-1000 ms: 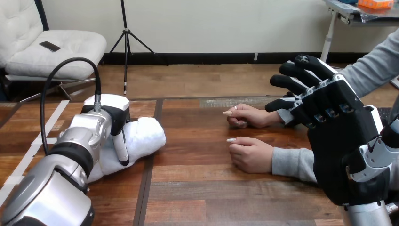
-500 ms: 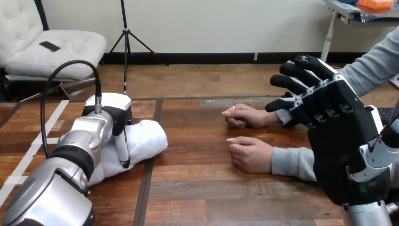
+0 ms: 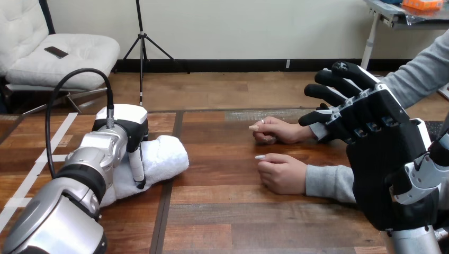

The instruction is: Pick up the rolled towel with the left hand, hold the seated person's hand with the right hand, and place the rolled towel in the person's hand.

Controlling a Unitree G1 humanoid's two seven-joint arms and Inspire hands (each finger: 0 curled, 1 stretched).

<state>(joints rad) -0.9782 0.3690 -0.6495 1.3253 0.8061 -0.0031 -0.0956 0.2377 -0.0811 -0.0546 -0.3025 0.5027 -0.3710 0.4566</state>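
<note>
The white rolled towel (image 3: 165, 155) lies on the wooden table (image 3: 227, 211) at the left. My left hand (image 3: 123, 123) sits over its near end, one finger (image 3: 137, 168) curled down across the roll, gripping it. My right hand (image 3: 389, 153) is raised at the right, open, with its straight fingers (image 3: 339, 90) pointing left above the person's grey sleeve. The person's two hands rest loosely curled on the table at centre right: the far hand (image 3: 278, 129) and the near hand (image 3: 283, 172). My right hand is apart from both.
The person's grey-sleeved forearm (image 3: 331, 182) lies on the table in front of my right palm. A dark seam (image 3: 165, 201) in the tabletop runs under the towel's right end. Bare wood stretches between the towel and the person's hands.
My left hand and the towel have edged slightly to the right. My right hand and the person's hands have stayed where they were.
</note>
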